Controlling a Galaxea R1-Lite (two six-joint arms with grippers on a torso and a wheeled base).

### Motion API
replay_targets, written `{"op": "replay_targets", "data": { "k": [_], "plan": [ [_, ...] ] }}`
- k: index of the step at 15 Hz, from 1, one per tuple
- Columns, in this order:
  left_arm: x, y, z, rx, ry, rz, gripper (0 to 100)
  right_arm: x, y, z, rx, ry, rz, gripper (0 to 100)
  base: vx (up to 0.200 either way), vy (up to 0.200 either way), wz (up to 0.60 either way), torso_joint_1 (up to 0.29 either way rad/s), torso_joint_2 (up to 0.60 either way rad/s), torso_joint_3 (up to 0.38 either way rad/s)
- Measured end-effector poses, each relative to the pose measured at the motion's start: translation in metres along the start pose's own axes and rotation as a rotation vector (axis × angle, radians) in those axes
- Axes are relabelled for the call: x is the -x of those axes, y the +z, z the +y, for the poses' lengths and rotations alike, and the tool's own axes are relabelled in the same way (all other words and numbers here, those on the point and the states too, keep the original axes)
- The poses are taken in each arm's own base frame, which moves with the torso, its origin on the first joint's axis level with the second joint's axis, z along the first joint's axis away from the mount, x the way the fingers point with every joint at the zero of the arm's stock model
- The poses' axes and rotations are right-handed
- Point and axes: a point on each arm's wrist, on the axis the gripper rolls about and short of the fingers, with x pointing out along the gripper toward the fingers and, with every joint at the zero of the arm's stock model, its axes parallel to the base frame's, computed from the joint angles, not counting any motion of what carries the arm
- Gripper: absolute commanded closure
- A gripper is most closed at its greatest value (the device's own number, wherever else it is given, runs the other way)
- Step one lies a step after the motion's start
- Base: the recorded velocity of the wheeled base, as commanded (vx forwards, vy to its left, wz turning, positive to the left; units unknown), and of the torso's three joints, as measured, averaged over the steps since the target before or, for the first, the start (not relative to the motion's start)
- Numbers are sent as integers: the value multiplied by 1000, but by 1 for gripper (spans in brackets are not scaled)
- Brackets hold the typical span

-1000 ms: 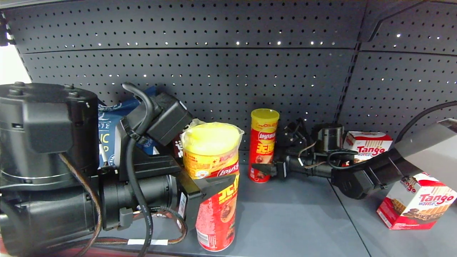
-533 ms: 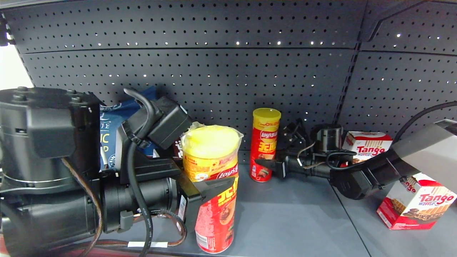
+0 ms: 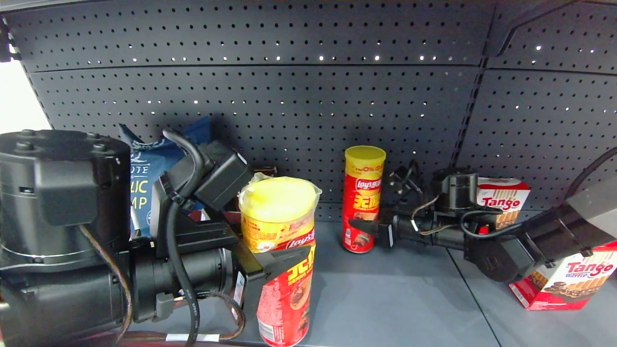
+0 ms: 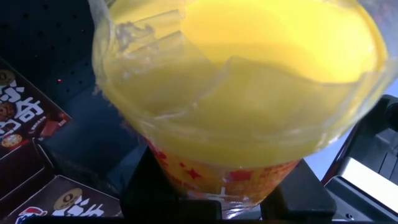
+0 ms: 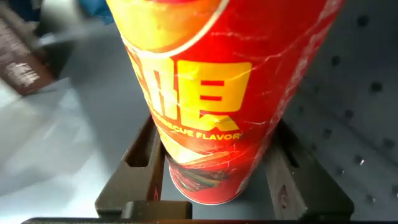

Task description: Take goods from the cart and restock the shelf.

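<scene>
Two red chips cans with yellow lids are on the grey shelf. My left gripper is shut on the near can at the shelf's front edge, with a dark finger across its label. In the left wrist view the can's yellow lid rises above my left gripper. My right gripper is shut on the far can, which stands upright near the pegboard. In the right wrist view that red can sits between the fingers of my right gripper.
A blue bag leans at the back left, with dark brown boxes beside it. One wafer box stands at the back right and another wafer box is nearer the front. Bare shelf lies between the two cans.
My left arm has sunk a little and shifted left with its can. My right gripper has carried the far can slightly right and forward along the shelf.
</scene>
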Motion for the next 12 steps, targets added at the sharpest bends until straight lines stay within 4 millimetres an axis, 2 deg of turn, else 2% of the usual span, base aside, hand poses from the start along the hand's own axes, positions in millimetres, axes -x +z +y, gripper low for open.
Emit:
{"op": "replay_targets", "data": {
  "k": [7,12],
  "plan": [
    [1,10,1,-3,7,-32,100,53,-6,39,-28,-106,-42,100,0,0,0,0,0,0],
    [0,11,1,-3,11,-37,100,70,0,72,-49,-94,-62,100,0,0,0,0,0,0]
  ]
}}
